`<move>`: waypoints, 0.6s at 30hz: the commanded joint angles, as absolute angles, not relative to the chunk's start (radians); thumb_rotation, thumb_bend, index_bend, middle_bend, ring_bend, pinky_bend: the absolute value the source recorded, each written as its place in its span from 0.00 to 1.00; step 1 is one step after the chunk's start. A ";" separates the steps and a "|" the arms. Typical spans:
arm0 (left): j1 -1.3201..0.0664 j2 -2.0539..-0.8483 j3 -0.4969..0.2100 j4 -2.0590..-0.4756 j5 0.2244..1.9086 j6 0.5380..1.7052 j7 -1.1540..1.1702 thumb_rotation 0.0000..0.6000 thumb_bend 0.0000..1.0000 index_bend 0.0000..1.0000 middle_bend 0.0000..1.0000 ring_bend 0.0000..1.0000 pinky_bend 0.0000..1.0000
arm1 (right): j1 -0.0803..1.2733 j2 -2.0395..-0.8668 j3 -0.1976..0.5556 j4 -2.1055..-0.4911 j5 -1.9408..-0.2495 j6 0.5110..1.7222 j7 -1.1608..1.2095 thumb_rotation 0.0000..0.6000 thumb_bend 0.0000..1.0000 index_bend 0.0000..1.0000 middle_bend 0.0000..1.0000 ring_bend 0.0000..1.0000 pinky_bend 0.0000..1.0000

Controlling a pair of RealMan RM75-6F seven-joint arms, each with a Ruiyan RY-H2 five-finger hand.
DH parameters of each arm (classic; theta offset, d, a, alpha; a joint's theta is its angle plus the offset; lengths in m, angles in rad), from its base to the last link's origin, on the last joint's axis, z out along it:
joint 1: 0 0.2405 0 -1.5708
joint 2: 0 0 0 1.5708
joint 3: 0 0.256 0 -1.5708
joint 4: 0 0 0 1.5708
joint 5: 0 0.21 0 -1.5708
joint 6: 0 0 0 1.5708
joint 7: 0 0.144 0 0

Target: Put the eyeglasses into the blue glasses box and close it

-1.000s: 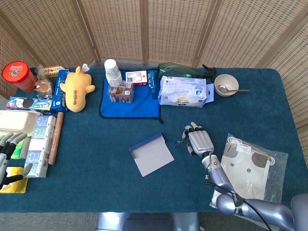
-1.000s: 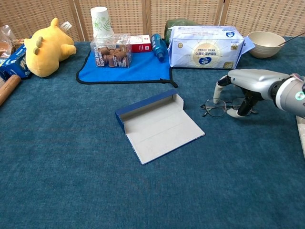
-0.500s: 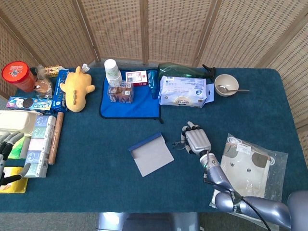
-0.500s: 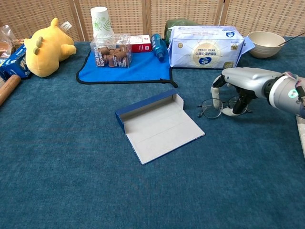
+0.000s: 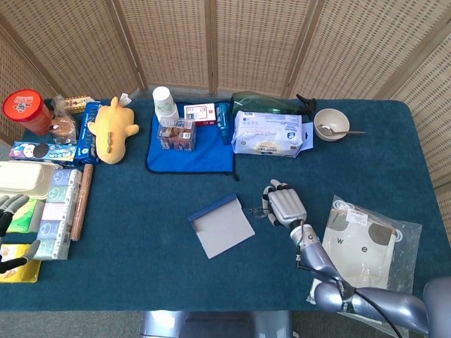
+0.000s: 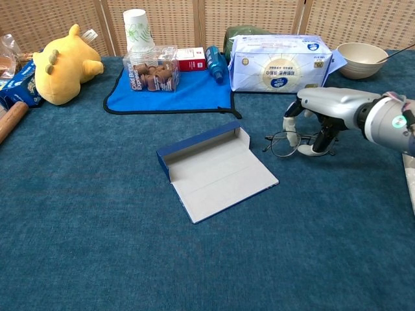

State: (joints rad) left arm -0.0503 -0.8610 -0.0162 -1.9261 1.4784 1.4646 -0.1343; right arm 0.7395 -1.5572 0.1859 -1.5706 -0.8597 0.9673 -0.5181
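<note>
The right hand [image 6: 318, 120] pinched the eyeglasses [image 6: 290, 142] and had carried them a little left toward the open blue glasses box [image 6: 211, 170], so insertion seemed next. The left hand [image 5: 10, 232] stayed spread at the bench's [image 5: 141, 232] left edge.

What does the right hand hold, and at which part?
The right hand holds the eyeglasses, its fingers around the frame near the lenses.

Teal table [image 5: 141, 267], open blue box [image 6: 211, 168]
</note>
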 commanded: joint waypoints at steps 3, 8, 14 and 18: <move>-0.052 -0.865 -0.017 -1.924 1.480 1.463 -0.134 1.00 0.30 0.08 0.10 0.00 0.00 | 0.732 -1.491 0.151 -1.727 -0.856 1.014 -0.591 1.00 0.35 0.59 0.31 0.12 0.21; -0.051 -0.865 -0.016 -1.929 1.487 1.466 -0.130 1.00 0.30 0.08 0.10 0.00 0.00 | 0.758 -1.490 0.129 -1.814 -0.839 1.033 -0.669 1.00 0.34 0.59 0.31 0.12 0.21; -0.042 -0.862 -0.013 -1.931 1.488 1.478 -0.130 1.00 0.30 0.08 0.10 0.00 0.00 | 0.808 -1.533 0.128 -1.848 -0.811 1.055 -0.756 1.00 0.34 0.58 0.30 0.12 0.21; -0.038 -0.862 -0.011 -1.931 1.489 1.483 -0.132 1.00 0.30 0.08 0.10 0.00 0.00 | 0.852 -1.577 0.134 -1.844 -0.772 1.062 -0.820 1.00 0.34 0.58 0.30 0.13 0.21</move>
